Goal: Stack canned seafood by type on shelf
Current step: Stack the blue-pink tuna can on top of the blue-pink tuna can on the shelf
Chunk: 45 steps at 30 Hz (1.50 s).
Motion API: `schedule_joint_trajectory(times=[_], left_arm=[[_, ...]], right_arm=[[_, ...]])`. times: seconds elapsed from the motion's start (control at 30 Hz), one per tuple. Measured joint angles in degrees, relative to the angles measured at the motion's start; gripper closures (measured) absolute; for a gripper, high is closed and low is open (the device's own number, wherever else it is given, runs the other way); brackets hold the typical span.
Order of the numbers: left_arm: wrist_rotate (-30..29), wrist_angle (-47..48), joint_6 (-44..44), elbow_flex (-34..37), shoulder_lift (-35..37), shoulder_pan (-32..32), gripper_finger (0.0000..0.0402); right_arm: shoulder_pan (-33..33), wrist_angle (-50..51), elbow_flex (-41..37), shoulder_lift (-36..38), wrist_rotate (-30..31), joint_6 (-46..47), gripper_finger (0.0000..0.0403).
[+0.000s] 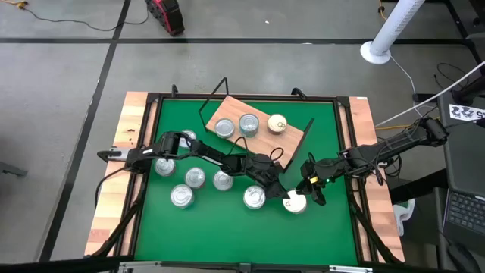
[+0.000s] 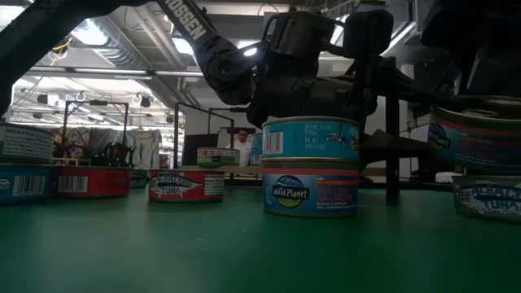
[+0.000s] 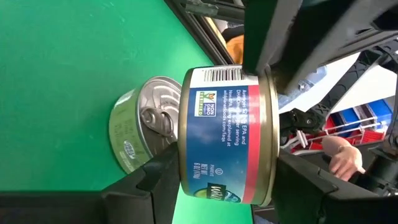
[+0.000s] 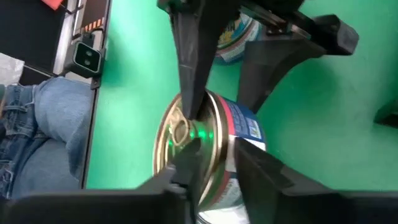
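**Item:** flat round tin with a blue label, red band and gilt rims [image 3: 227, 124]. It is held above the green-covered surface [image 1: 227, 227], toward the near edge and right of centre, where the two arms meet. It is lifted clear of the surface.

**Holder:** left end effector [image 1: 270, 182], reaching in from the left edge. One dark finger [image 3: 149, 183] lies on each flat face of the tin, so it appears to be pinching the tin across its height.

**Second arm:** right end effector [image 1: 311, 186], reaching in from the right edge and just beside the left one, at the same cluster. Its state cannot be told.

**Neighbour:** plain silver-lidded tin [image 3: 146, 124], close to the left of the held one.

**Destination:** light-brown wooden shelf board on black wire supports [image 1: 295, 136], at the far edge near the middle.
- Its long axis runs slantwise to the surface's edges.
- It carries two silver-lidded tins [image 1: 224, 128] [image 1: 248, 123] and one gold-topped tin [image 1: 276, 123] in a row.
- Its right-hand end is bare.

**Governing relation:** the shelf lies straight toward the far edge from the held tin, with open green between them.
- Both arms are about equally near the shelf, but the left one appears to have the tin.
- By judgement, the carry runs away from the near edge.
- The tin's flat faces must be level before it is set on a like tin.

**Remainder:** other silver-lidded tins [image 1: 195, 177] lie loose toward the left edge.
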<state>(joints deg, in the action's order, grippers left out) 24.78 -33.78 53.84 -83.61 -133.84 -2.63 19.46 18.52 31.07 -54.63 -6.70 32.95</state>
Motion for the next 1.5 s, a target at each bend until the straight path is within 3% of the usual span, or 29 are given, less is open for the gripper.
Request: schedule_joint_trajectory(times=[0.17, 0.33, 0.7, 0.93, 1.5], left_arm=[[2.68, -0.34, 0.05, 0.00, 0.48, 0.07, 0.0205], [4.99, -0.08, 0.22, 0.00, 1.83, 0.07, 0.0204], [9.73, 0.56, 2.49, 0.00, 5.39, 1.95, 0.0202], [12.92, 0.92, 6.86, 0.02, 8.59, 3.54, 0.0201], [17.62, 1.74, 12.52, 0.02, 14.84, 6.45, 0.0200]], right_arm=[[0.00, -0.23, 0.00, 0.13, -0.71, -0.22, 0.0247], [0.02, -0.46, 0.00, 2.33, -1.70, -0.22, 0.0229], [0.00, -0.63, 0.04, 12.68, -1.22, -0.26, 0.0226], [0.02, -0.13, 0.09, 17.66, 3.23, -0.38, 0.0226], [0.02, 0.14, 0.04, 20.02, 4.81, -0.48, 0.0226]])
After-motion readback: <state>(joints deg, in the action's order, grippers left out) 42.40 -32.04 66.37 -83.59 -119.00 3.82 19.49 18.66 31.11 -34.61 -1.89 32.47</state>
